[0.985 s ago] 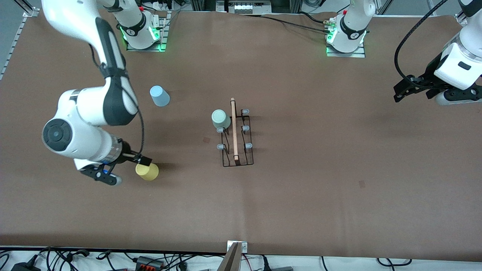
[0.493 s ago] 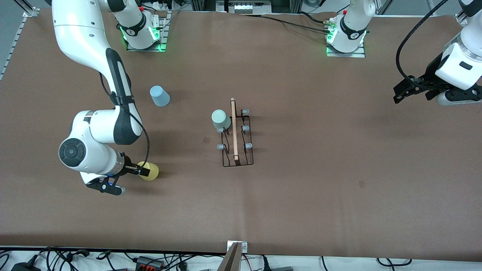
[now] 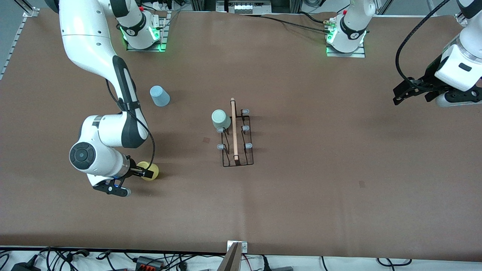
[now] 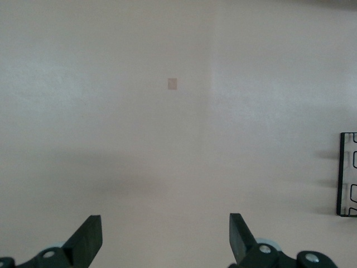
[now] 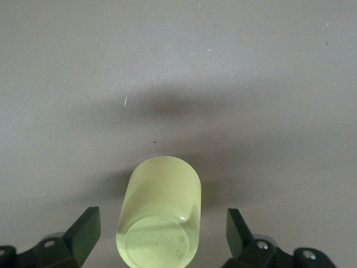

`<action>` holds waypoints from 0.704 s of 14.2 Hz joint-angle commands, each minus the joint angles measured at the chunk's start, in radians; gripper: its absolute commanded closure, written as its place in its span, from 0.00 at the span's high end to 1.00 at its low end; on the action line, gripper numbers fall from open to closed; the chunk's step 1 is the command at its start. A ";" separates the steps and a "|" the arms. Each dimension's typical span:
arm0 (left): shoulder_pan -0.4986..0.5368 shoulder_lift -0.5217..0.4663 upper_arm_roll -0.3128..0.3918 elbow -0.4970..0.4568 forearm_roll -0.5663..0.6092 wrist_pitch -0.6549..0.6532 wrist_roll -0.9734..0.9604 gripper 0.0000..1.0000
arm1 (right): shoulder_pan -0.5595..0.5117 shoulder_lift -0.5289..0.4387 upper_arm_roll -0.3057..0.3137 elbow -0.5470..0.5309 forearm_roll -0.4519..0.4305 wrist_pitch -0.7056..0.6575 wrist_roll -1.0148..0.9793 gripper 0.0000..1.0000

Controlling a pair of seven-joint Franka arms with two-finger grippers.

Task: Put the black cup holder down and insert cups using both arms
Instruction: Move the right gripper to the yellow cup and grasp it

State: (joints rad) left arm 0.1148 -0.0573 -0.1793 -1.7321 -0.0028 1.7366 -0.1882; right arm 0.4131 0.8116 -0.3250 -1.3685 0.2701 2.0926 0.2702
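The right gripper (image 3: pixel 141 174) is spread wide, jaws apart on either side of the yellow cup (image 3: pixel 149 171), with clear gaps visible in the right wrist view (image 5: pixel 159 231); it grips nothing. The yellow cup (image 5: pixel 159 223) stands upside down on the brown table (image 3: pixel 320 169), base up, between the 2 fingers (image 5: pixel 83 231) without touching them.

The left gripper (image 3: pixel 408 90) hangs released and empty over the left arm's end of the table; its 2 fingers (image 4: pixel 89 240) stand well apart, and that arm waits.

The black cup holder (image 3: pixel 236 139) stands mid-table, its wooden rod handle (image 3: pixel 234 130) running from 12 to 6 o'clock in the front view. The pale mint green cup (image 3: pixel 220 119) sits inverted on a prong, at the holder's 10 o'clock. 5 grey-capped prongs (image 3: pixel 245 111) are bare. The light blue cup (image 3: pixel 159 96) stands inverted on the table, at 12 o'clock from the yellow cup, well apart.
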 commanded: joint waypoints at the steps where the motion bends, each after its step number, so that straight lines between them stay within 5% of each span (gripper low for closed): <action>1: -0.006 -0.010 0.009 -0.014 -0.022 0.017 0.004 1.00 | -0.002 0.015 0.004 0.029 -0.003 -0.022 -0.026 1.00; 4: -0.006 -0.010 0.011 -0.014 -0.022 0.017 0.004 1.00 | -0.002 0.027 0.004 0.029 0.000 -0.022 -0.083 0.99; 5: -0.004 -0.010 0.011 -0.014 -0.022 0.017 0.004 1.00 | -0.002 0.027 0.004 0.029 0.001 -0.022 -0.083 0.92; 10: -0.003 -0.006 0.012 0.019 -0.022 0.018 0.004 1.00 | 0.000 0.009 0.004 0.032 0.003 -0.112 -0.088 0.35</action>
State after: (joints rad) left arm 0.1148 -0.0576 -0.1756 -1.7300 -0.0028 1.7490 -0.1883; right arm 0.4180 0.8232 -0.3245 -1.3619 0.2702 2.0411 0.1998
